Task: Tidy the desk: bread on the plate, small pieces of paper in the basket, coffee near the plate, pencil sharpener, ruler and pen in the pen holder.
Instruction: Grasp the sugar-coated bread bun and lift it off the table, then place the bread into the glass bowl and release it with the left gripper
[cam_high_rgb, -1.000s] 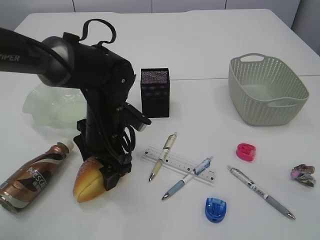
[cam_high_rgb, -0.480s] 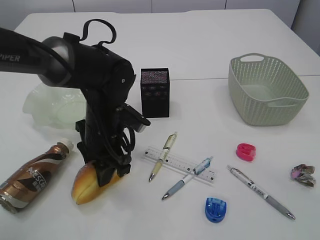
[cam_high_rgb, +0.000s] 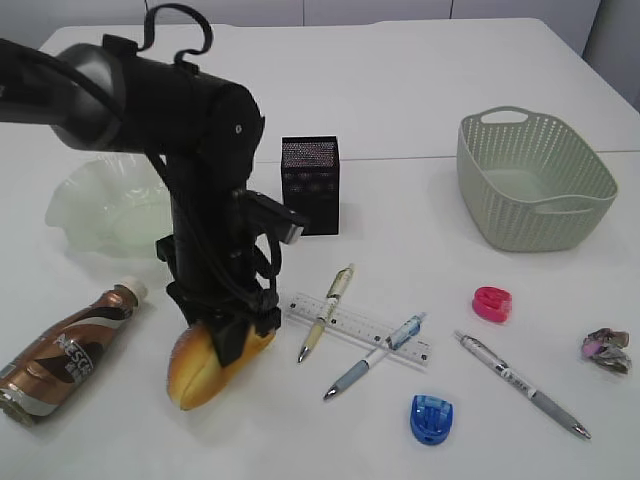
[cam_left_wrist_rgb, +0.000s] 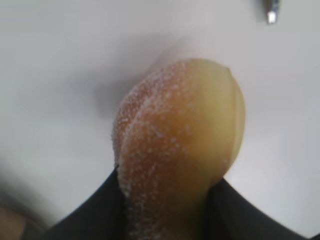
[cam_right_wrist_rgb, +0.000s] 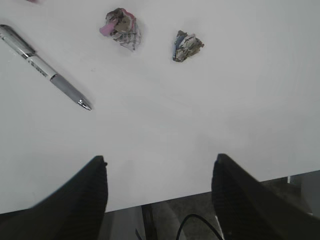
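At lower left, the left gripper (cam_high_rgb: 232, 345) is pinching the bread (cam_high_rgb: 205, 365) between its jaws on the desk (cam_high_rgb: 420, 80). The right gripper (cam_right_wrist_rgb: 157, 187) is hanging wide open, holding nothing. The coffee (cam_high_rgb: 60, 355) label is reading "NESCAFE".

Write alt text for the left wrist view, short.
Close-up from above of the golden-brown, sugar-dusted bread pinched between the two black fingers of the left claw, over the white desk. A pen tip pokes in at the top right edge.
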